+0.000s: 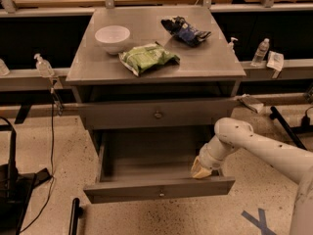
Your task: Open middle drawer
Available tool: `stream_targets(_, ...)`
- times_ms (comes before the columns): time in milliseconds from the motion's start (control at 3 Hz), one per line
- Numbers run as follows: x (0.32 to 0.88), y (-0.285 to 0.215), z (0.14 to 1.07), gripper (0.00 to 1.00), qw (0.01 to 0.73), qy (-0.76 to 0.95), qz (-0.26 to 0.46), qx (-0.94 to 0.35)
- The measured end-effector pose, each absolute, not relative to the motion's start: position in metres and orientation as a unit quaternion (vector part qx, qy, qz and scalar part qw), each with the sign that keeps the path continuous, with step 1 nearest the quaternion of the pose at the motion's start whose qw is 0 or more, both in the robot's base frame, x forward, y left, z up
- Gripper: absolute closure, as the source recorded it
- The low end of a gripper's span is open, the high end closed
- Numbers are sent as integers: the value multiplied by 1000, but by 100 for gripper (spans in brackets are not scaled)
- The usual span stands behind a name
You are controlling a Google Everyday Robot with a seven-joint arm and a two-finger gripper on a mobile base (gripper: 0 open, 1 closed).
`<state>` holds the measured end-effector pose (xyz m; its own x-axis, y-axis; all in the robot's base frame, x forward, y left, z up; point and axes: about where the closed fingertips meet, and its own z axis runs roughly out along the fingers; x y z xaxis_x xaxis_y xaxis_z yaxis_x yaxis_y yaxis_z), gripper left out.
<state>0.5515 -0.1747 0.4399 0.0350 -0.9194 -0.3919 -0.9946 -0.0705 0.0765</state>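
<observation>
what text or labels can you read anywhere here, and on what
No words can be read.
green bag: print too blurred to read
blue bag: print too blurred
bottle on the right ledge: label too small
floor: blue tape "X", a mark, not a word
gripper, inside the open drawer at its right front corner: no marking visible

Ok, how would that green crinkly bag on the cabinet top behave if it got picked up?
The green crinkly snack bag looks puffed and creased, so it is likely light and floppy. It lies flat, so it is unlikely to roll. The gripper sits low inside the pulled-out grey drawer, away from it.
</observation>
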Motion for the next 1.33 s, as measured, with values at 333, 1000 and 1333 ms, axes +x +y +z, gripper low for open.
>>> stream_targets(333,557,-165,449,100,152,658,178,-716)
stream_targets(1000,583,-165,488,75,277,658,136,-687)
stream_targets(1333,584,-165,488,52,281,660,133,-684)
